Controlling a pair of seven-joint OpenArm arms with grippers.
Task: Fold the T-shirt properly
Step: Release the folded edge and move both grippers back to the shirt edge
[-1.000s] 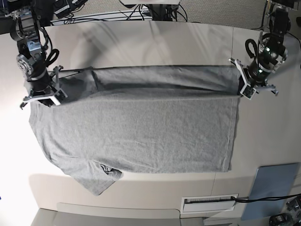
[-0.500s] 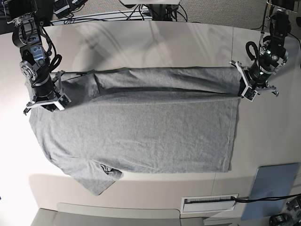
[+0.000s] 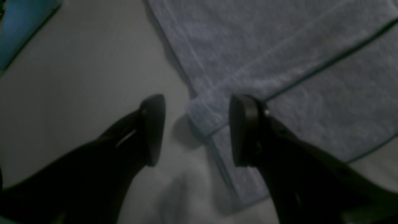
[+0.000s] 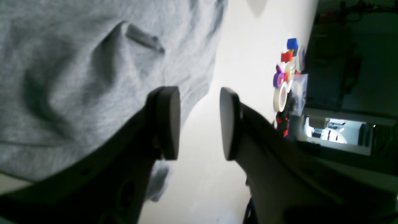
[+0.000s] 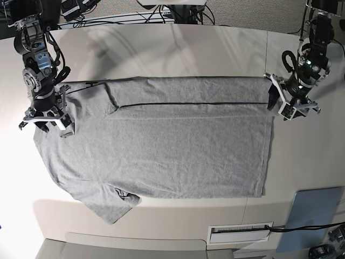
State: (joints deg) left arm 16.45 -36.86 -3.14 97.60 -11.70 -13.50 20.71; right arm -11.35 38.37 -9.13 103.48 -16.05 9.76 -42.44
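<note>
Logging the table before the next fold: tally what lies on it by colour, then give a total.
Grey: 1, the T-shirt
Grey-blue: 1, the flat pad
White: 1, the slotted panel at the near edge
Total: 3, plus a cluster of small things at the table's edge

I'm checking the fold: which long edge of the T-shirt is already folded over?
The far long edge of the T-shirt, running between the two arms: a band is doubled onto the body. The near edge lies single, sleeve sticking out.
</note>
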